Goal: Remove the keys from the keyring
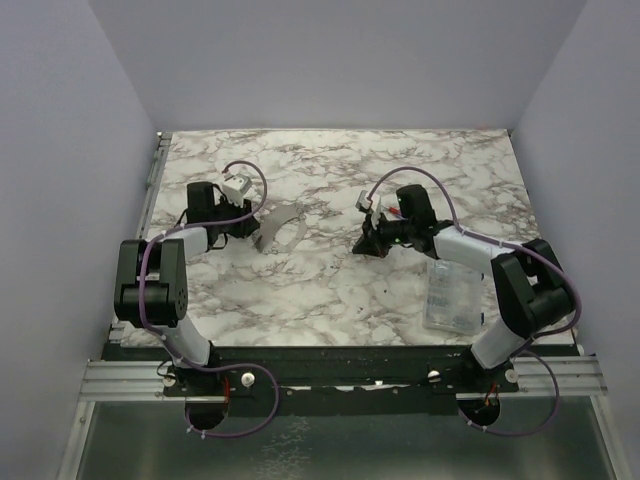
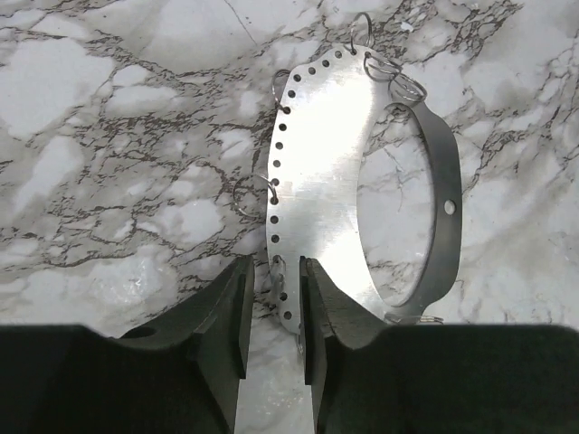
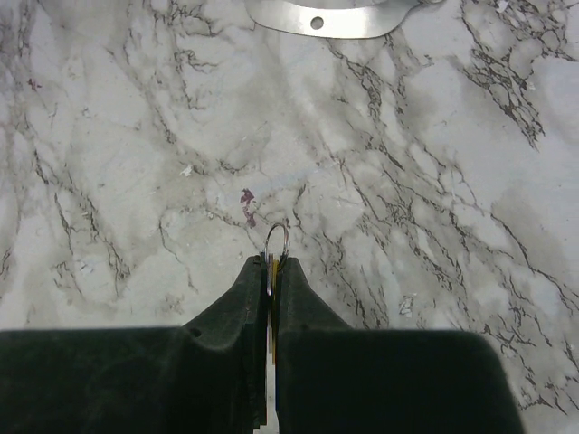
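Beside your left end effector (image 2: 274,280), jaws slightly parted astride its holed edge, the keyring (image 2: 317,181) lies flat on the counter (image 2: 109,136). Your right end effector (image 3: 272,262) pinches a yellow key (image 3: 270,268) on a small split ring (image 3: 277,237), well apart from the hoop. Likely next: set it down, then fetch another.

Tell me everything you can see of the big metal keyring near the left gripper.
The keyring is a large grey metal hoop, brushed and shiny. One side is wide and flat, edged with a row of small holes, and the other is a narrow dark band with a single hole. It lies on the marble table. Several small wire rings hang from the holes. The left gripper straddles its near edge, jaws slightly apart.
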`<state>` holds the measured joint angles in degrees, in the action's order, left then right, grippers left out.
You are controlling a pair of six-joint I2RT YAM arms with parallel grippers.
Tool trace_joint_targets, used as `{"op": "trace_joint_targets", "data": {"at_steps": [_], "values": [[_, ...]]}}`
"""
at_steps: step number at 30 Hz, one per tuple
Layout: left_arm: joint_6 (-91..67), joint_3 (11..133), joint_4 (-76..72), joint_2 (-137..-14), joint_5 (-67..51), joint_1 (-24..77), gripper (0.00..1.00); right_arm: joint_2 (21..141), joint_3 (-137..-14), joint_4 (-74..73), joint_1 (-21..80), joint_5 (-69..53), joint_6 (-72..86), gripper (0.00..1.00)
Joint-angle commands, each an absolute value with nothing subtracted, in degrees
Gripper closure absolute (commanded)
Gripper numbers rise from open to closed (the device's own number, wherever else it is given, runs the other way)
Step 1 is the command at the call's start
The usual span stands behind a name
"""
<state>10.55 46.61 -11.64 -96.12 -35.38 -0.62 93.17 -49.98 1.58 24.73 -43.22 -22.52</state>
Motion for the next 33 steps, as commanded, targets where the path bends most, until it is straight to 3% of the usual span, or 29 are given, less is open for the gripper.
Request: {"op": "trace_joint_targets", "data": {"at_steps": [1, 5, 8, 9, 11, 21, 33], "values": [[13.43, 49.68, -5.80, -95.63, -33.53, -1.23, 0.59, 94.79, -52.70, 3.35, 24.52, -39.85, -19.21, 0.99], [12.29, 50.43, -3.77, -92.73, -32.28, -1.28, 0.43, 96.44, -54.19, 3.42, 24.62, -37.93, -16.00, 0.99], [11.47, 51.56, -1.01, -89.95, -31.71, -1.23, 0.22, 98.49, -56.63, 2.79, 25.52, -36.18, -13.72, 0.99], [10.72, 51.74, -0.51, -88.83, -31.50, -1.23, 0.10, 99.17, -57.30, 2.69, 26.02, -35.30, -13.18, 0.99], [8.11, 52.19, 0.52, -86.83, -30.65, -1.23, 0.02, 100.92, -58.86, 2.43, 27.31, -33.68, -12.37, 0.99], [2.26, 50.08, 5.07, -75.02, -22.23, -1.23, 0.01, 109.22, -67.28, 3.12, 28.62, -31.24, -4.00, 0.99], [-2.40, 49.83, 6.84, -71.37, -25.68, -1.24, 0.01, 118.30, -72.76, 3.14, 28.63, -28.03, 6.05, 0.95]]}}
